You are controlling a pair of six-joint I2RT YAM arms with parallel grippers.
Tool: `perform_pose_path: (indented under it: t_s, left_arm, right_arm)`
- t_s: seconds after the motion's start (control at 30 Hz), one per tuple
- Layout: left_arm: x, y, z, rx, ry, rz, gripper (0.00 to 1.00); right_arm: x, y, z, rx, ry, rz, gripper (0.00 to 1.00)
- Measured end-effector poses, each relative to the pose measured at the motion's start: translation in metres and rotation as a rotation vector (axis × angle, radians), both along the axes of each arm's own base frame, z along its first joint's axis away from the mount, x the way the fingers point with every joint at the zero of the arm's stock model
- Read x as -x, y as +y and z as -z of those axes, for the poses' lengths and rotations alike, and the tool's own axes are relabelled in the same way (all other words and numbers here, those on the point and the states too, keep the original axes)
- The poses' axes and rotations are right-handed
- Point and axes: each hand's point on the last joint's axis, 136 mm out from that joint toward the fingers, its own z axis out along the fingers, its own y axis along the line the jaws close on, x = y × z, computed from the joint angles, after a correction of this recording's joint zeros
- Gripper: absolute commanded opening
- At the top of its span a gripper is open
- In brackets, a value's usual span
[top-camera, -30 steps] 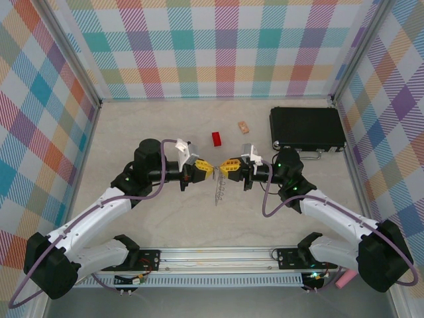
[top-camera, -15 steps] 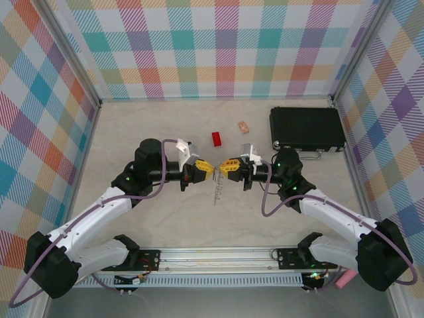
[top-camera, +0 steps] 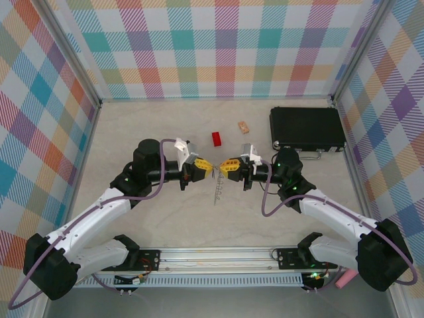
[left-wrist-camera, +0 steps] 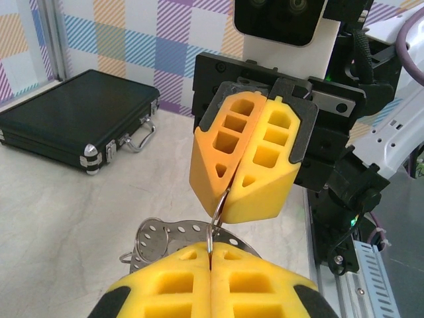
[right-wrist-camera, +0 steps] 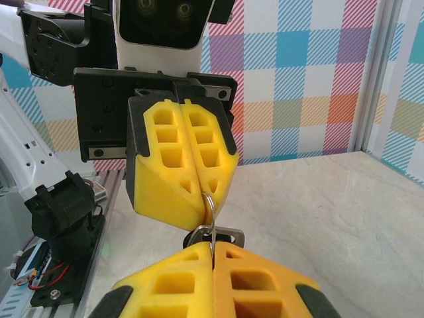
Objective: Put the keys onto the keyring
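Observation:
Both grippers meet tip to tip above the table's middle. My left gripper (top-camera: 207,168) (left-wrist-camera: 211,255) is shut on a small wire loop at the edge of the keyring (left-wrist-camera: 165,233), a flat grey perforated ring that hangs edge-on below the fingers (top-camera: 218,189). My right gripper (top-camera: 224,165) (right-wrist-camera: 212,246) is shut on a thin wire ring (right-wrist-camera: 211,218) that links into that loop. The key (right-wrist-camera: 225,234), black-headed with a short silver blade, hangs just behind this ring. Each wrist view shows the other arm's shut yellow fingers facing it.
A black case (top-camera: 307,128) (left-wrist-camera: 73,116) lies at the back right. A red block (top-camera: 216,138) and a small tan block (top-camera: 244,126) lie on the table beyond the grippers. Checked walls close three sides; the rail (top-camera: 218,255) runs along the near edge.
Both grippers have not moved and stay tip to tip. The hanging grey ring still hangs below them.

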Motion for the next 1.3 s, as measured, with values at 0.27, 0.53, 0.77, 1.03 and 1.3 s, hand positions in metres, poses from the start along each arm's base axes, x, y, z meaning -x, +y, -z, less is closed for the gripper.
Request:
perform_pose_path:
  t_s: [0.27,0.53,0.77,1.03,1.3]
  left_arm:
    - [0.0008,-0.0012,0.002,-0.002,0.008,0.011,0.0]
    - [0.0009,-0.0017,0.003,-0.002,0.015,0.014,0.0]
    - [-0.0007,-0.0012,0.0028,-0.001,0.02,0.003,0.0]
    - [-0.0019,-0.0002,0.0023,0.001,0.014,-0.01,0.0]
    - [-0.0015,-0.0004,0.0017,0.003,0.012,-0.006,0.0]
  right_arm:
    - [0.0004,0.0001,0.0,-0.001,0.004,-0.003,0.0]
    - [0.0005,0.0001,-0.0005,-0.003,0.005,-0.003,0.0]
    - [0.0003,0.0001,-0.0007,-0.004,0.007,-0.002,0.0]
    - [-0.0002,0.0,-0.0007,-0.004,0.007,0.001,0.0]
    - [0.0,0.0,-0.0008,-0.004,0.007,0.0,0.0]
